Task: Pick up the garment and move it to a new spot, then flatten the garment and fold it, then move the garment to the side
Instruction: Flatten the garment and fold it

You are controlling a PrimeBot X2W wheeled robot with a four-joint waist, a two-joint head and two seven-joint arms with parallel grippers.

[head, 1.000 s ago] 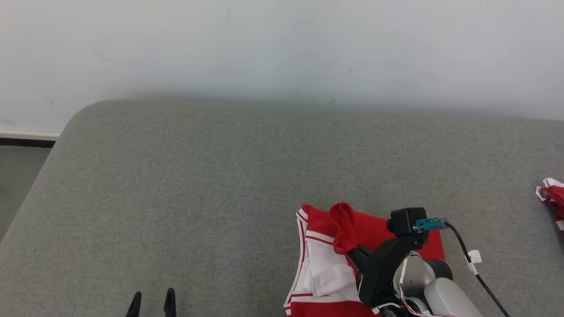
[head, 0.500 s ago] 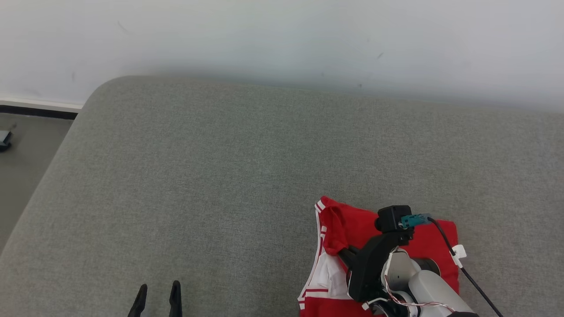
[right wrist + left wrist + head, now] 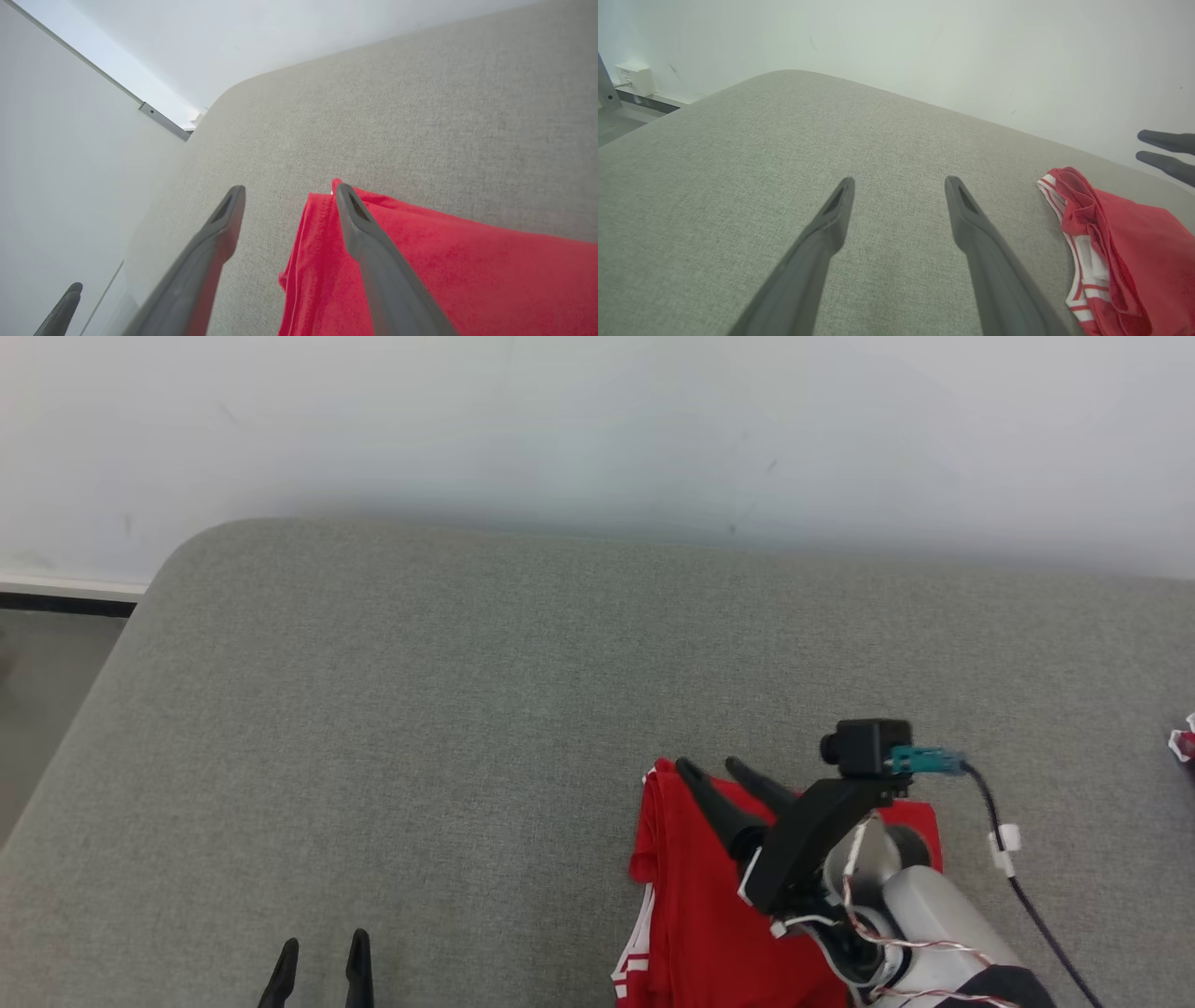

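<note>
The garment, red with white stripe trim, lies folded on the grey cushioned surface at the lower right of the head view. My right gripper hovers just over the garment's far left corner, open, with nothing between its fingers. From the right wrist view the right gripper straddles the garment's edge, one finger over red cloth, one over grey. My left gripper is open above bare surface at the lower left. In the left wrist view, the left gripper is empty, with the garment off to its right.
The surface ends in a rounded corner at the far left, with floor beyond it and a pale wall behind. A scrap of another red and white cloth shows at the far right edge. A wall box sits by the floor.
My right gripper has opened and let go of the red fold it held. The cloth now lies over the white inner part, red side up. The head camera has shifted.
</note>
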